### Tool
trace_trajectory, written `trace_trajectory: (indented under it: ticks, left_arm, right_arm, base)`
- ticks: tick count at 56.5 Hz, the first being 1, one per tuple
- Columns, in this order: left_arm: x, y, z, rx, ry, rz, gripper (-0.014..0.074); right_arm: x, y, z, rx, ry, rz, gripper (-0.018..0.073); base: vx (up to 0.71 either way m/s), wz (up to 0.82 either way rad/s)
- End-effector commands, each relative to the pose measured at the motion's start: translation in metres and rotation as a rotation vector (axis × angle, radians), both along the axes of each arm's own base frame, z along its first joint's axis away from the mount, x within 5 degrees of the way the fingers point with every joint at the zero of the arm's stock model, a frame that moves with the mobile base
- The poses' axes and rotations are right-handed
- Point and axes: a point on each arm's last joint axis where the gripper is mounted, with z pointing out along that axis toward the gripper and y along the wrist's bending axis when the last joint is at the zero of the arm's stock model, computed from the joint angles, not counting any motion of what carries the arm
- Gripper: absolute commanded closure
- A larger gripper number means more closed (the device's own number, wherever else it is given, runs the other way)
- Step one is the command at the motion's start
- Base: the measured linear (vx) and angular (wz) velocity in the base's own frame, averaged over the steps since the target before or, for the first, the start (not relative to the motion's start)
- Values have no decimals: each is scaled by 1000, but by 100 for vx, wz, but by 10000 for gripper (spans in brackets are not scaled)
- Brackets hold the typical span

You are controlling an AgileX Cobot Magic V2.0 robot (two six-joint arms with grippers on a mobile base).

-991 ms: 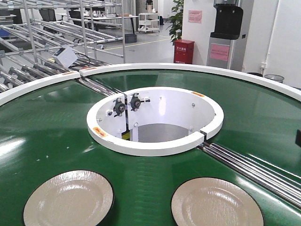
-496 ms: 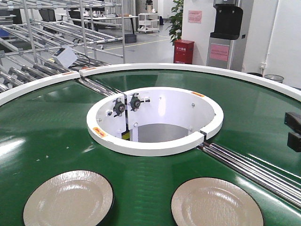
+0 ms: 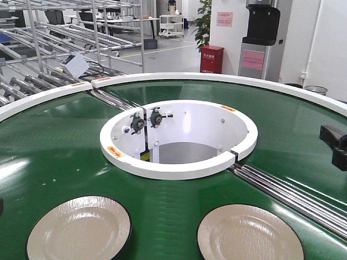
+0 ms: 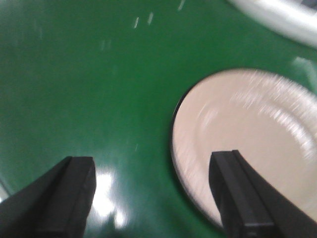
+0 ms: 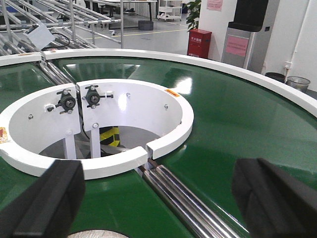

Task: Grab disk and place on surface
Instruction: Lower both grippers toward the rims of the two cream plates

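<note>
Two pale round disks with dark rims lie on the green belt in the front view, the left disk [image 3: 78, 230] and the right disk [image 3: 249, 234]. In the blurred left wrist view my left gripper [image 4: 156, 198] hangs open well above the belt. Its right finger [image 4: 242, 198] overlaps the near left edge of a disk [image 4: 247, 134], and its left finger [image 4: 69, 198] is over bare belt. My right gripper [image 5: 158, 198] is open and empty above the belt, with a sliver of a disk [image 5: 94, 234] below it. It enters the front view at the right edge [image 3: 333, 145]. The dark tabletop surface is out of view.
The green ring conveyor [image 3: 54, 146] has a white inner rim [image 3: 179, 170] around a central opening and a white outer rim [image 3: 217, 77]. Steel rollers [image 3: 293, 195] cross the belt at the right. Roller racks [image 3: 49, 59] stand at the back left.
My right gripper still shows at the right edge of the front view, at about the same height. Both disks lie where they were. A dark sliver now shows at the left edge.
</note>
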Motion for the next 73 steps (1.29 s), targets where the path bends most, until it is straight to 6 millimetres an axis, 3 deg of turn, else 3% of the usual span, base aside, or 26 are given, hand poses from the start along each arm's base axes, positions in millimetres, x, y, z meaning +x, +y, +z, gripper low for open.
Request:
trace_trajectory:
  ticks: [1,12,21,30,41,73]
  left_arm:
    - [8,3,-10,-45,-13,34,2]
    - [26,-6,-57,-144,138,-79,2]
    - [38,-14,-78,-319,150,-181,2]
    - [46,-3,-82,-446,67,-163,2]
    - [45,22,-79,-445,4,-112,2]
    - [76,12,-120,-795,-90,-175,29]
  right_arm:
    - [-3,-2,22,1,-129,-12,-32]
    - [-3,-2,22,1,-127,-12,27]
    - [-3,-2,22,-1,-129,-12,31]
    - [3,-1,17,-3,-108,-12,31]
    - [11,-1,11,-1,-82,-12,31]
    - [10,-2,19,2,-161,-21,31]
  base:
    - [0,0]
    - [0,0]
    - [0,0]
    - [0,0]
    - [0,0]
    - [0,0]
